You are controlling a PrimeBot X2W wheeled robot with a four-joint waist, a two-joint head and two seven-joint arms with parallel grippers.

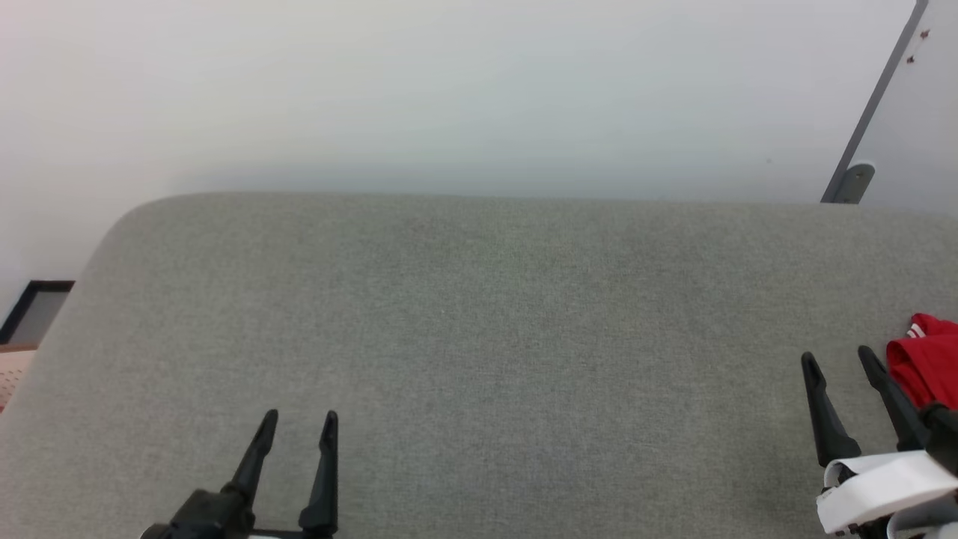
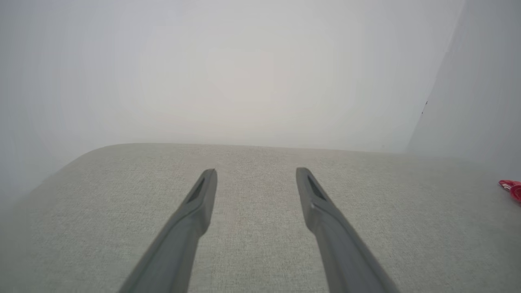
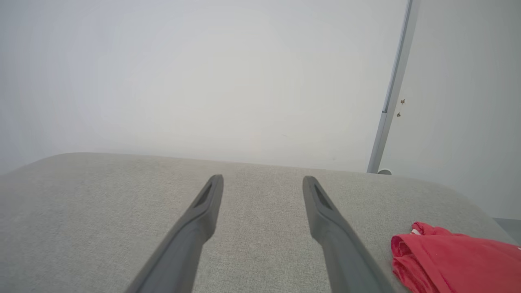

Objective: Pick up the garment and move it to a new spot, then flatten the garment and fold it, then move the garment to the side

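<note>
jersey [image 1: 928, 367] sits at table's [image 1: 479, 314] 3 o'clock edge, beside right hand [image 1: 838, 355]; it and left hand [image 1: 301, 414] spread wide, empty. pre-pickup or already set aside? dunno

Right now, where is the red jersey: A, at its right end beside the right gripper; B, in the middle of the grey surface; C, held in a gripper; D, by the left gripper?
A: the jersey lies bunched at the right end of the grey surface, beside the open right gripper.

One garment [image 1: 928, 367], one grey surface [image 1: 479, 337], two tools: left tool [image 1: 301, 413], right tool [image 1: 837, 354]
</note>
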